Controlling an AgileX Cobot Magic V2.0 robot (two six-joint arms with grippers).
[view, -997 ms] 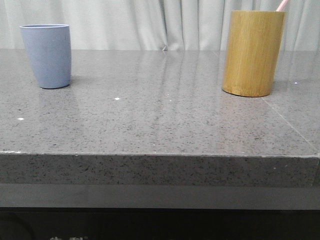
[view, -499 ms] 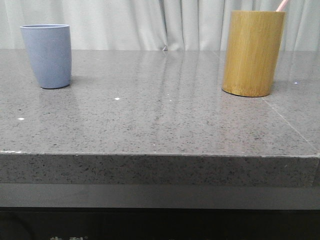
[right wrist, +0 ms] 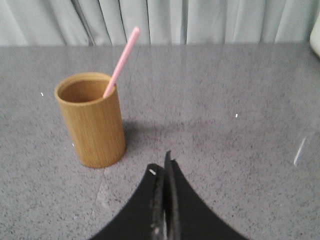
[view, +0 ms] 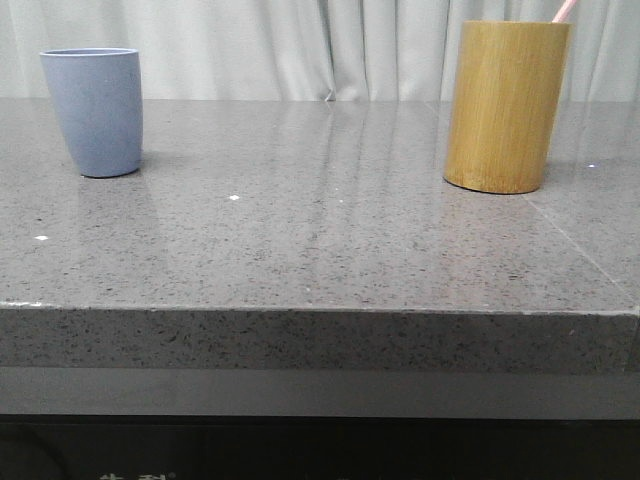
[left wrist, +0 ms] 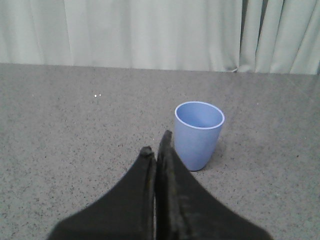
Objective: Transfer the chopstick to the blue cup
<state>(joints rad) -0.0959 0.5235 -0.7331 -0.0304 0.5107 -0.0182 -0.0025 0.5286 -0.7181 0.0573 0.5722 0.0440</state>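
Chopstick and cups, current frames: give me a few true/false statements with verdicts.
1. The chopstick stands in the bamboo cup, leaning on its rim. True.
2. The blue cup holds a chopstick. False: its inside looks empty.
3. The left gripper is shut, holding nothing. True.
4. The right gripper grips the chopstick. False: its jaws are shut on nothing, well short of the bamboo cup.
5. In the front view the blue cup sits right of the bamboo cup. False: it sits left.
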